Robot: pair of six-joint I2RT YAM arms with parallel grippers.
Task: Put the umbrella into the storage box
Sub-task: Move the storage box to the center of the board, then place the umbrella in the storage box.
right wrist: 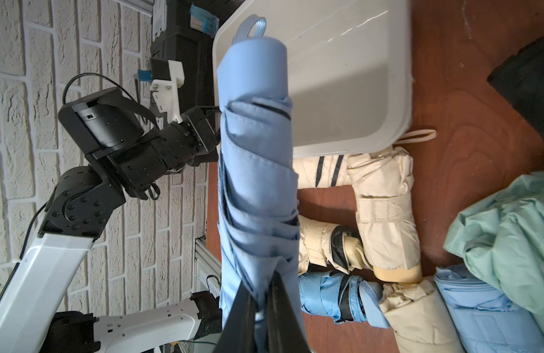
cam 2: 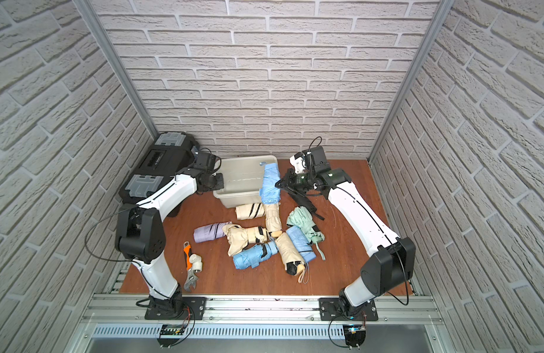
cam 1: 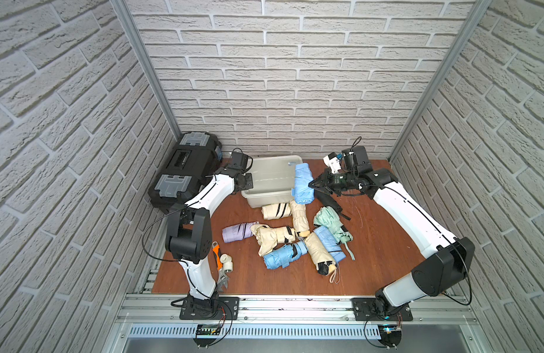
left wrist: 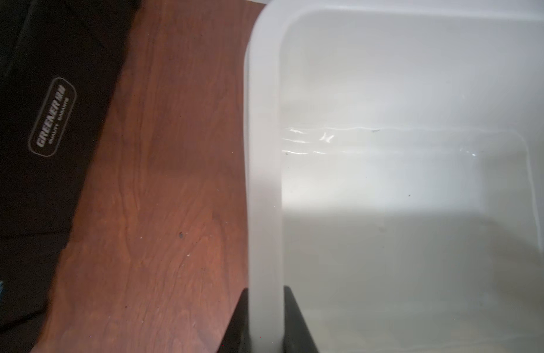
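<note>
The light blue folded umbrella (cam 1: 303,183) is being held over the off-white storage box (cam 1: 266,195), above the rim on the right arm's side. The right gripper (right wrist: 261,293) is pinching its fabric, jaws nearly together. The left gripper (left wrist: 266,318) is clamping the box's opposite rim. Other folded umbrellas (cam 1: 299,220) are lying piled on the wooden table (cam 1: 249,275) just in front of the box, and a black toolbox (cam 1: 185,168) is sitting beside the left arm.

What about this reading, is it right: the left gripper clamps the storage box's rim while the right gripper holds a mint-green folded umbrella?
Only the colour is wrong: the right wrist view shows the right gripper shut on a light blue folded umbrella, not mint-green. The left gripper does clamp the storage box's rim.
</note>
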